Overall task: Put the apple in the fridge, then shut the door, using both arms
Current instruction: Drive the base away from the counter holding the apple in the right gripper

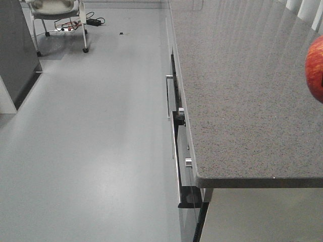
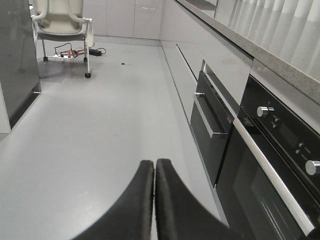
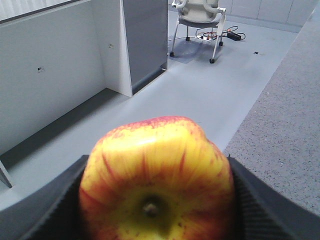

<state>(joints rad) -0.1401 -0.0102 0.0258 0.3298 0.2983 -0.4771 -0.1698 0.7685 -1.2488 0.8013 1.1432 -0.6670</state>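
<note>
My right gripper (image 3: 158, 167) is clamped on the apple (image 3: 157, 145). A black finger (image 3: 47, 210) presses each side of the fruit, and its stem end faces the wrist camera, yellow around the stem with red streaks above. In the front view the apple (image 1: 315, 68) shows at the far right edge, over the speckled grey countertop (image 1: 242, 101). It does not touch the stone. From my right wrist, that countertop (image 3: 290, 115) runs along the right, and a tall dark grey unit (image 3: 145, 35) stands across the floor to the left.

My left gripper (image 2: 154, 165) is closed on nothing, its two black fingers (image 2: 135, 200) pressed flat together and held nearly level high over the grey floor (image 2: 100, 130). A built-in oven (image 2: 270, 170) with silver knobs sits just to its right, under the counter. A white office chair (image 2: 62, 20) stands well down the aisle, beside some cables (image 2: 75, 50) on the floor.
</note>
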